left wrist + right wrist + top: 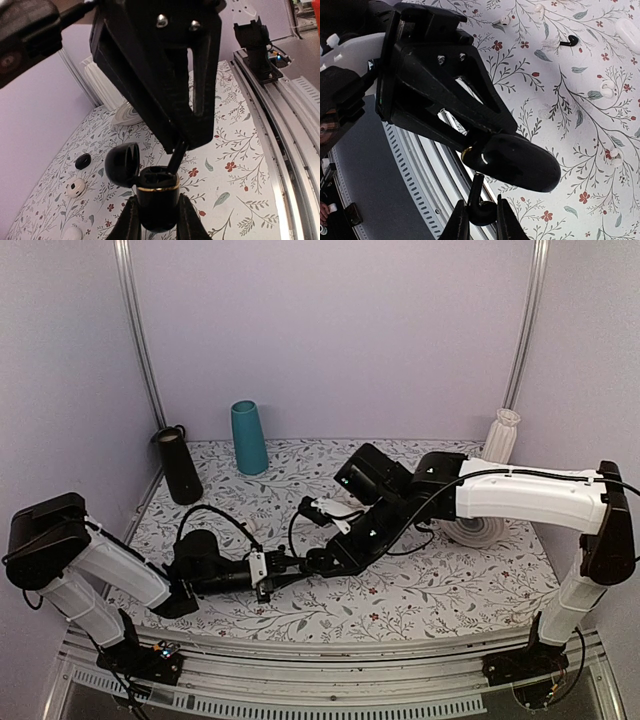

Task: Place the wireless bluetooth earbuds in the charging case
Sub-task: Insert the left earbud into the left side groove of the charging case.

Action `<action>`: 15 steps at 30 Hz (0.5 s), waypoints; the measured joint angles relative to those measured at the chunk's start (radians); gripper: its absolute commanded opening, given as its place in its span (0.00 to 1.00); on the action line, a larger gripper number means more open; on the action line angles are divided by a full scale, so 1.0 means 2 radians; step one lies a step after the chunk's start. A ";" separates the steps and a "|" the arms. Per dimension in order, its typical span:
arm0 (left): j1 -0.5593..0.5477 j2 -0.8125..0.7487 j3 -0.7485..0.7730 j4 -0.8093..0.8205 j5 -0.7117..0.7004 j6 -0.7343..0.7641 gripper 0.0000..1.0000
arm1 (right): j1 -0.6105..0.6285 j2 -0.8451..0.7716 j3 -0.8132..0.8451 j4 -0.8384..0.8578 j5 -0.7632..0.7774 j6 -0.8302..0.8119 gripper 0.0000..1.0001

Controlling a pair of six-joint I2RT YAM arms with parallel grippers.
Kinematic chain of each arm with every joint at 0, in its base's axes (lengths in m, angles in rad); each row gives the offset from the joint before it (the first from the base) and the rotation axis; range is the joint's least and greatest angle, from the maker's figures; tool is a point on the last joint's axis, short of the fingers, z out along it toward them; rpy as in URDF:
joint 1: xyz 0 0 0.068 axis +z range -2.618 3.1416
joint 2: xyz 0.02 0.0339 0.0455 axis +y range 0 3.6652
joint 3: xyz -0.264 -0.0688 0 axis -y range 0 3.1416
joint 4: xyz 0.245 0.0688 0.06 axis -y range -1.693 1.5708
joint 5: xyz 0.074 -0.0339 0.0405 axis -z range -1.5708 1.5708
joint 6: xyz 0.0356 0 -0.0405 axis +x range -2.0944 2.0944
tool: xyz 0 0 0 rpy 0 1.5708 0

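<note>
Soft, even light, faint shadows; wrist views blur up close, charging case (158, 205) glints.

The charging case (158, 192) is held between the jaws of the left gripper (158, 205) over the surface (450, 590), toward its near edge, with the lid (122, 165) tilted open to one side. An earbud (482, 214) is clamped in the right gripper (481, 209), with its stem set at the case's open top. At the back left, a cup (249, 437) is placed to the right of a cylinder (180, 465).
</note>
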 measured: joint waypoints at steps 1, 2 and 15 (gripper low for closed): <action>-0.001 0.000 0.001 -0.001 0.000 0.001 0.00 | 0.000 0.002 0.001 0.000 -0.001 0.000 0.07; -0.002 0.000 0.003 -0.002 0.000 0.001 0.00 | 0.000 0.002 0.003 0.000 -0.002 -0.001 0.07; -0.011 0.000 0.008 -0.014 0.000 0.013 0.00 | -0.003 0.006 0.007 -0.003 -0.004 -0.001 0.07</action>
